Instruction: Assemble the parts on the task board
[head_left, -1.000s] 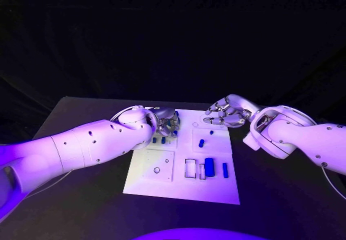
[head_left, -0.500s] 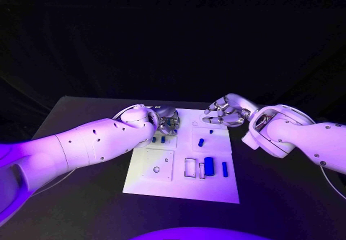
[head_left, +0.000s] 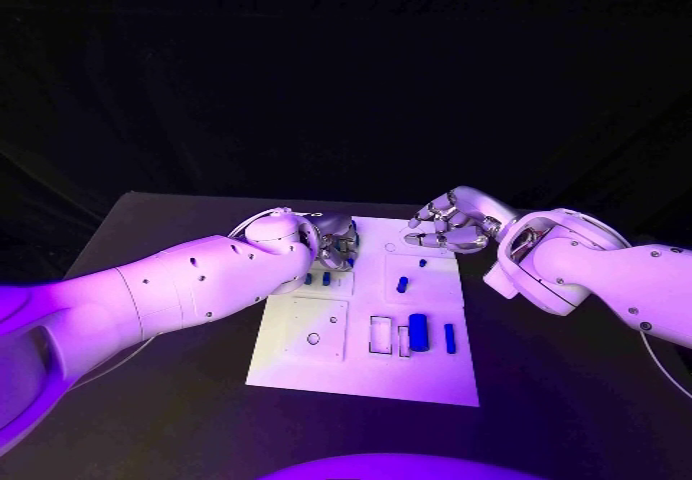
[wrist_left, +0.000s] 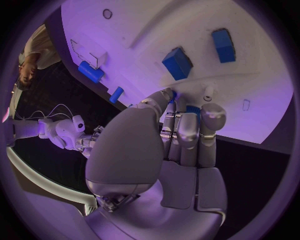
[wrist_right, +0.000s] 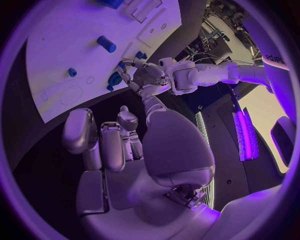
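Blue parts (head_left: 418, 332) lie scattered on the task board (head_left: 361, 375), few seemingly seated; most assembly remains. Left hand (head_left: 336, 245), at the board's far-left area, is closing on a small blue part (wrist_left: 192, 109). Right hand (head_left: 447, 228) hovers over the board's far edge, fingers curled, holding nothing.

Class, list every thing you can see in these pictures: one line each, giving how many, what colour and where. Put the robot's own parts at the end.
Table: one, black, under everything.
Task board: one, white plate, middle of the table.
Large part: one, blue, near right area of the board, beside a clear rectangular slot.
Slim part: one, blue, just right of the large part.
Small parts: several, blue, on the board's far half between the hands; exact count unclear.
Left hand: one, silver, fingers down on the board's far left area.
Right hand: one, silver, fingers curled, above the board's far right corner, holding nothing visible.
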